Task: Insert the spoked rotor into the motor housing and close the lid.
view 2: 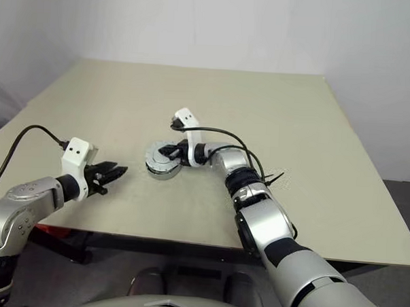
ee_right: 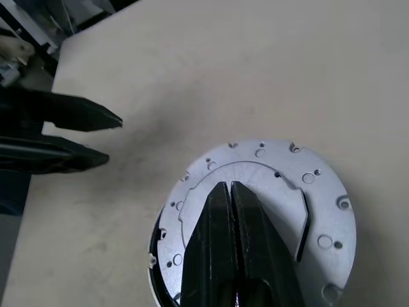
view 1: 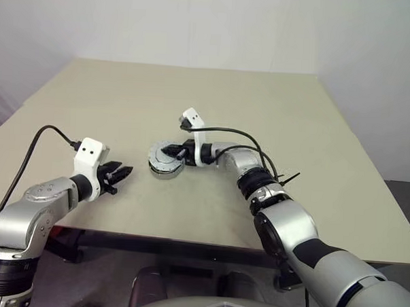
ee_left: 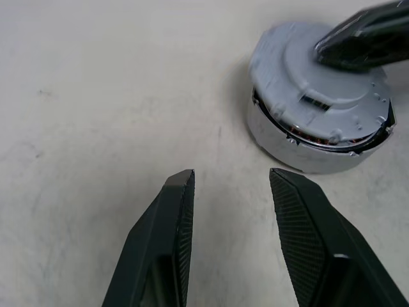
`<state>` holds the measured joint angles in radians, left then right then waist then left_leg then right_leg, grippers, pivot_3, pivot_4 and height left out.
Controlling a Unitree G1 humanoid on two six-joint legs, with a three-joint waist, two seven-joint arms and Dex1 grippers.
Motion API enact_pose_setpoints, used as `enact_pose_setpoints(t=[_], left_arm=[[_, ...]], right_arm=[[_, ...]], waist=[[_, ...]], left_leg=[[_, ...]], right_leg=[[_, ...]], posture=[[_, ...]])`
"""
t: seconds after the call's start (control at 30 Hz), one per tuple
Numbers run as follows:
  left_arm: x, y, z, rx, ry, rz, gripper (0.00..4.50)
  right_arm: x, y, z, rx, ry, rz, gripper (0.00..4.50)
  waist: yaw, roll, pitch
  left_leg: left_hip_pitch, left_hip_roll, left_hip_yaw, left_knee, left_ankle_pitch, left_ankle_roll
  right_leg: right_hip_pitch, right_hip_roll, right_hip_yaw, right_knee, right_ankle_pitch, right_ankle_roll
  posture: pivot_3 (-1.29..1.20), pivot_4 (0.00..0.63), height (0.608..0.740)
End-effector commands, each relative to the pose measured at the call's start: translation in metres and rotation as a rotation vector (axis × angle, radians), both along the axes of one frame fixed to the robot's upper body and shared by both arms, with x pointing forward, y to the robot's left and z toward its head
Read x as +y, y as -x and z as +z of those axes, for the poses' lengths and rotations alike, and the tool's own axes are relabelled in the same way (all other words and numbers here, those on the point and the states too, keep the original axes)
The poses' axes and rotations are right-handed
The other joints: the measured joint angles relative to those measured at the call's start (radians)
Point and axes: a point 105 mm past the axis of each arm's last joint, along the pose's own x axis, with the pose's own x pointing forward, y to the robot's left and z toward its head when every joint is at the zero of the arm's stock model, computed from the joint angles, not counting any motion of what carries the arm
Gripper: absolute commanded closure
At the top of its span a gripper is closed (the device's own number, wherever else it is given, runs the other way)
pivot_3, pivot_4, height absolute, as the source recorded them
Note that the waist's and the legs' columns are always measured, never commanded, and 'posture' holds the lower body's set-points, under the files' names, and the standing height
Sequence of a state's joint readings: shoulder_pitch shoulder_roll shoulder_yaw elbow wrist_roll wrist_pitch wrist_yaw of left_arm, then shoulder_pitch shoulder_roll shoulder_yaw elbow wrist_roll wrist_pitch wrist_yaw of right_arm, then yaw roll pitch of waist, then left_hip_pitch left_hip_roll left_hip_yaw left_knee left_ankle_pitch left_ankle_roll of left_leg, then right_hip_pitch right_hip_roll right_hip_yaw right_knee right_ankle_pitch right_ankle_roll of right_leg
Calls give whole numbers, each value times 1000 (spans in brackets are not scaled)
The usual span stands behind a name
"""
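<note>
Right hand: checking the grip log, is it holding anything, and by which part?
Nothing is held: the right hand is shut, its tips over the lid.

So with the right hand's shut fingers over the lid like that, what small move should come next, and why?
Probably a gentle press straight down with the right hand. Its shut fingers lie over the lid on the motor housing, and the left wrist view shows a dark gap with copper windings under the lid's edge, so it looks not fully seated. The left hand waits open, apart from the housing.
</note>
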<state>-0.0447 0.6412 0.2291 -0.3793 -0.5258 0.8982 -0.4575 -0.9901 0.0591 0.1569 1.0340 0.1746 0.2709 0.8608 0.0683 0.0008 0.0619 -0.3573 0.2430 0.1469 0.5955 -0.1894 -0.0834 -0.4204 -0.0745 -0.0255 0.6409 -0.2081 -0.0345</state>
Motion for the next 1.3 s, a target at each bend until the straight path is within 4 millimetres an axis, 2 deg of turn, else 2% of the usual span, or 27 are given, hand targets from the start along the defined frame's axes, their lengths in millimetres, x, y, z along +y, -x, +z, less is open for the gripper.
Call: enact_pose_setpoints(t=[0.03, 0.17, 0.3, 0.47, 0.6, 0.7, 0.83, 1.17, 1.2, 1.3], left_arm=[[0, -1, 15, -58, -13, 0, 2529], [2, -1, 16, -59, -17, 4, 2529], [2, -1, 16, -60, -19, 4, 2529], [1, -2, 16, -64, -19, 2, 2529], [-1, -3, 17, -68, -21, -24, 2529], [-2, -3, 16, -65, -28, -57, 2529], [1, -3, 15, -59, -39, -79, 2529], [8, -2, 14, -43, -47, -84, 2529], [7, -2, 13, -41, -47, -86, 2529], [5, 0, 13, -39, -47, -89, 2529]], right_arm=[[1, 0, -8, -38, 44, -2, 4472], [-4, 2, -33, -24, 121, -56, 4472], [-3, 6, -33, -5, 65, -60, 4472], [-3, 2, -6, -16, -35, -17, 4472], [-3, -8, 36, -142, -157, -28, 4472], [-3, -9, 40, -240, -147, -31, 4472], [-2, -2, 30, -299, -115, 8, 3645], [6, 10, 18, -332, -99, 42, 211], [6, 11, 17, -331, -98, 48, 29], [8, 12, 16, -324, -99, 52, 29]], waist=[[0, 0, 0], [0, 0, 0], [0, 0, 0], [0, 0, 0], [0, 0, 0], [0, 0, 0], [0, 0, 0], [-1, 0, 0], [-1, 0, 0], [-1, 0, 0]], left_leg=[[0, 0, 0, 0, 0, 0], [4, 0, 0, 0, 0, 0], [12, 0, 0, 0, -1, 1], [15, -1, 0, 0, -1, 1], [13, 0, -1, 0, -1, 1], [10, 0, 0, 0, -1, 1], [4, 0, 0, -1, -1, 2], [0, 0, 0, -2, -1, 2], [0, 0, 0, -2, -1, 2], [0, 0, 0, -2, -1, 2]], right_leg=[[0, 0, 0, 0, 0, 0], [3, 0, 0, 0, 0, 0], [11, 0, 0, 0, -4, 6], [15, 0, 1, 0, -4, 7], [13, 0, 0, 0, -4, 7], [9, 0, 0, 0, -1, 2], [4, 0, 0, -1, -2, 0], [0, 0, 0, 0, -2, -1], [0, 0, 0, 0, -2, -1], [0, 0, 0, 0, -2, -1]], posture=[[0, 0, 740], [0, 0, 740], [0, 0, 740], [0, 0, 740], [0, 0, 740], [0, 0, 740], [0, 0, 740], [0, 0, 740], [0, 0, 740], [0, 0, 740]])
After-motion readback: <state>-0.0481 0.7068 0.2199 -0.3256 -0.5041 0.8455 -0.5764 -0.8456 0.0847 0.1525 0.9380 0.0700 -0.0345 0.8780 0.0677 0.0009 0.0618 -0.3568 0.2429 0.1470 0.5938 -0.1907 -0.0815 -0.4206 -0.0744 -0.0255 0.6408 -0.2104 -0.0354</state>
